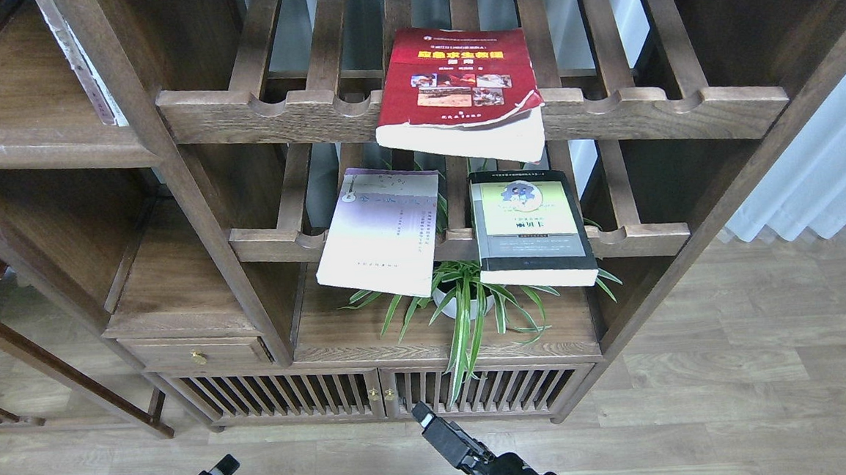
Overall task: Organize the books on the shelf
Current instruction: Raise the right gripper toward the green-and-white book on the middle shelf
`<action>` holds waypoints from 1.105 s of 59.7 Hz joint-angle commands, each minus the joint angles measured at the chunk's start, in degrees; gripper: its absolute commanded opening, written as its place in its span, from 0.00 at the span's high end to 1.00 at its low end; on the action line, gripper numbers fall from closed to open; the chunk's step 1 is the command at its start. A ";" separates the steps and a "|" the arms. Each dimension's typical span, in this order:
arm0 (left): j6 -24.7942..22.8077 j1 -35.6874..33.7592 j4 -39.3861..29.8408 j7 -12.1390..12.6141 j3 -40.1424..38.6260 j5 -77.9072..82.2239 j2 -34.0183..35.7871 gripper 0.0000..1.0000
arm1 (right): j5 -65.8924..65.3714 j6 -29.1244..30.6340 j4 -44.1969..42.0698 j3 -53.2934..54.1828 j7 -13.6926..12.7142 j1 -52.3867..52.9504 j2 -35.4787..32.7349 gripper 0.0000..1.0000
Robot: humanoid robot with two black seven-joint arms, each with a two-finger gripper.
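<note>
Three books lie on the slatted racks of a big wooden unit. The thick red book (458, 88) with a yellow title rests on the upper rack and overhangs its front rail. On the lower rack lie the thin lavender-white book (382, 232) and, to its right, the dark-bordered book (529, 227) with a yellow-green panel. A solid dark-brown shelf (27, 137) with a rounded front edge sits at the upper left. My left gripper (221, 472) and right gripper (425, 415) hang low over the floor, far below the books, too small and dark to read.
A potted spider plant (464, 301) stands on the solid board (341, 338) under the lower rack. Below are slatted cabinet doors (374, 391) and a small drawer (195, 352). A pale strip (86, 67) leans at the left shelf's right end. Curtains (830, 176) hang at right.
</note>
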 commanded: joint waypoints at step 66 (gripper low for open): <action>-0.01 -2.94 3.65 -1.42 -5.28 0.26 -2.48 0.00 | 5.58 13.78 -17.12 2.57 0.12 5.58 -0.10 0.00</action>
